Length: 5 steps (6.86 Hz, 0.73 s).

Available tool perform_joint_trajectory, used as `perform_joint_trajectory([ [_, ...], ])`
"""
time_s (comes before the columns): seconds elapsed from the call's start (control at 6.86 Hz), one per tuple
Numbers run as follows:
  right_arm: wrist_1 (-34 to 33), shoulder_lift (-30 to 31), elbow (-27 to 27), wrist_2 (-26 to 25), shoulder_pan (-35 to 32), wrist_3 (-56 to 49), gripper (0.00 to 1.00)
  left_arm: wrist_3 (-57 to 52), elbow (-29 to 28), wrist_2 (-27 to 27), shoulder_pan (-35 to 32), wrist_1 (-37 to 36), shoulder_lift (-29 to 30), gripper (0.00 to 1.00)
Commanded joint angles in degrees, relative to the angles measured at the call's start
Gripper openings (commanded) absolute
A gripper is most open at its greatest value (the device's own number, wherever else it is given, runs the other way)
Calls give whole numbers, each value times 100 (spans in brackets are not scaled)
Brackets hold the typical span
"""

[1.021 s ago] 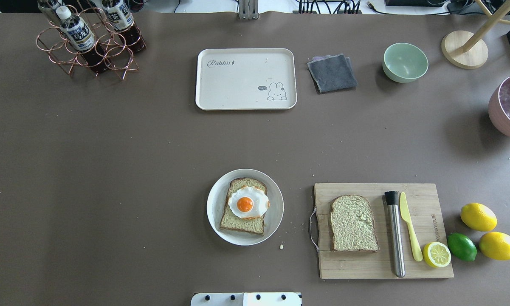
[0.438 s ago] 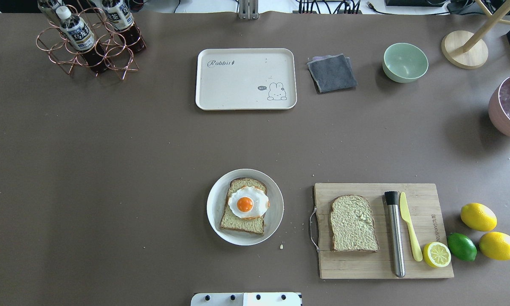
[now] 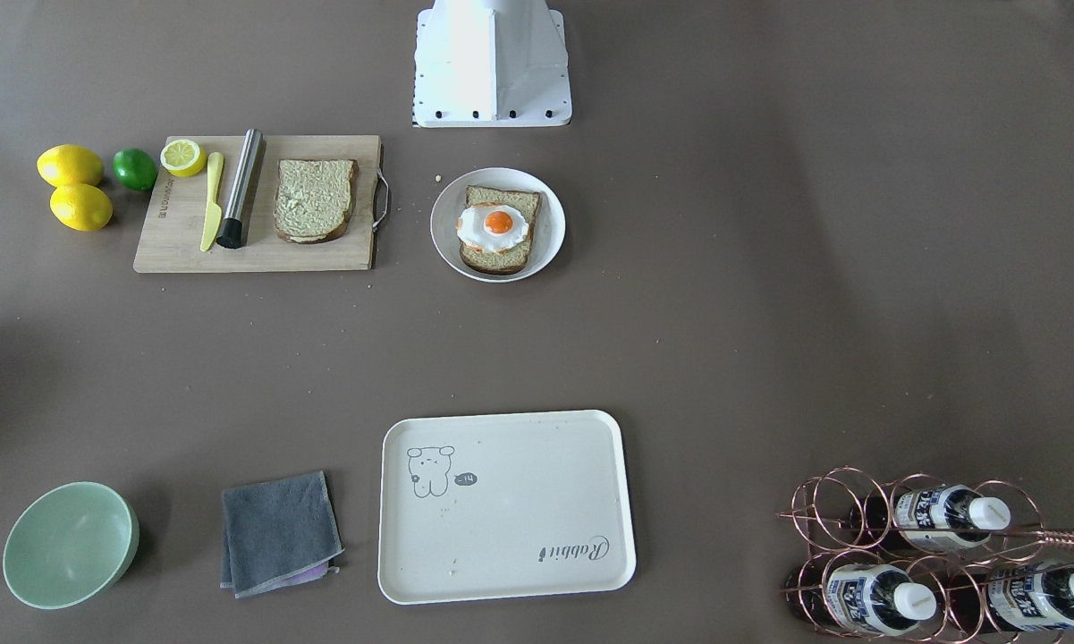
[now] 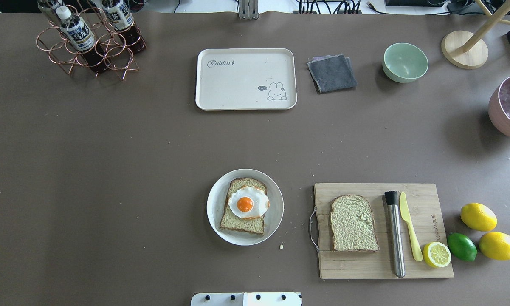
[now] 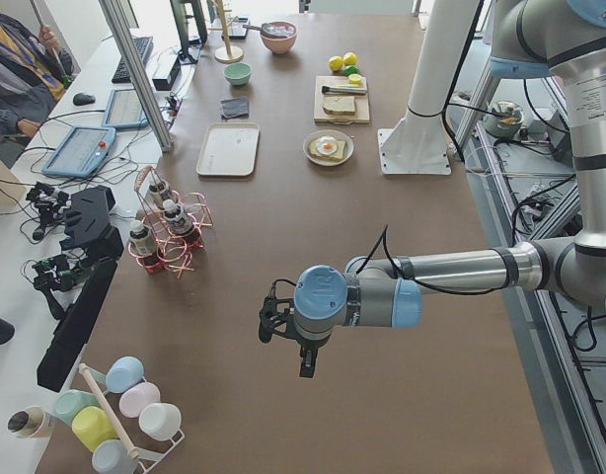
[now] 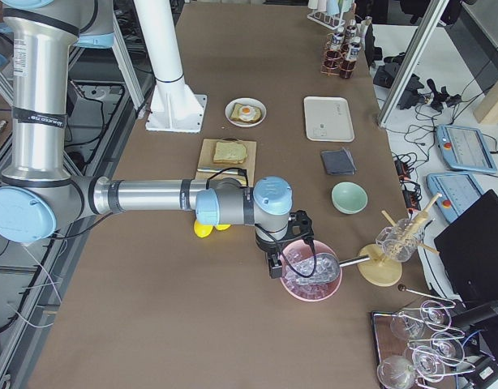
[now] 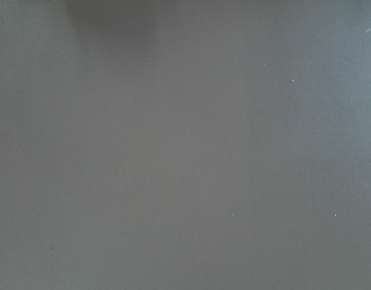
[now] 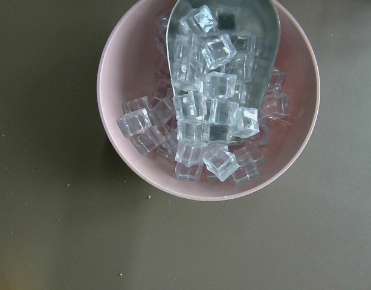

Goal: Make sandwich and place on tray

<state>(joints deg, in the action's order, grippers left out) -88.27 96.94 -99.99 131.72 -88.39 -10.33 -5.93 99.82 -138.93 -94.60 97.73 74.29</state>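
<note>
One bread slice [image 4: 242, 223] lies on a round white plate [image 4: 215, 207] with the fried egg [image 4: 247, 203] on top. The second bread slice [image 4: 353, 223] lies on the wooden cutting board [image 4: 365, 267]. The cream tray [image 4: 233, 80] sits at the table's far middle and holds nothing. My left gripper [image 5: 305, 363] shows only in the exterior left view, over bare table far from the food; it is open. My right gripper [image 6: 275, 267] shows only in the exterior right view, above a pink bowl; it is open.
The board also holds a steel muddler [image 4: 395, 233], a yellow knife [image 4: 409, 225] and a half lemon [image 4: 436, 254]. Lemons and a lime [image 4: 461, 246] lie beside it. A pink bowl of ice cubes [image 8: 206, 103], a green bowl [image 4: 405, 62], a grey cloth [image 4: 332, 73] and a bottle rack [image 4: 89, 38] stand around.
</note>
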Motion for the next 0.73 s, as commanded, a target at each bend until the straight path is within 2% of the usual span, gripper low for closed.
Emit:
perform_joint_trajectory([
  [0.0,3,0,6,2,5,-13,100,21,11,-3,3,18,6,97],
  [0.58,3,114,14,46,6,-39,100,-13,-24,-3,3,53,-2,97],
])
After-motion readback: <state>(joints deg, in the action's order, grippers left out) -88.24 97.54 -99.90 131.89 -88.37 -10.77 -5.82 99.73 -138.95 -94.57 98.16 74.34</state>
